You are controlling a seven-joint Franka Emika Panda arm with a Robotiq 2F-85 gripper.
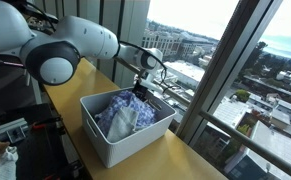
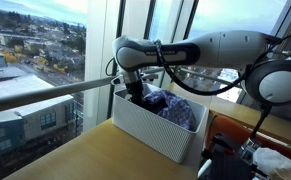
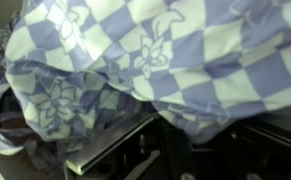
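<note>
A blue-and-white checked cloth (image 1: 125, 115) lies bunched in a white rectangular bin (image 1: 113, 148) on a wooden counter. It also shows in the bin in an exterior view (image 2: 175, 106). My gripper (image 1: 140, 90) reaches down into the far end of the bin, also seen in an exterior view (image 2: 135, 90). In the wrist view the cloth (image 3: 155, 50) fills most of the picture, and its folds gather to a point between the dark fingers (image 3: 200, 140). The fingers look shut on a fold of the cloth, though their tips are partly hidden by it.
The bin stands on a wooden counter (image 1: 185, 155) beside tall windows with dark metal frames (image 1: 220, 80). A railing bar (image 2: 45, 92) runs along the window. Cables and equipment sit at the counter's other side (image 2: 265, 150).
</note>
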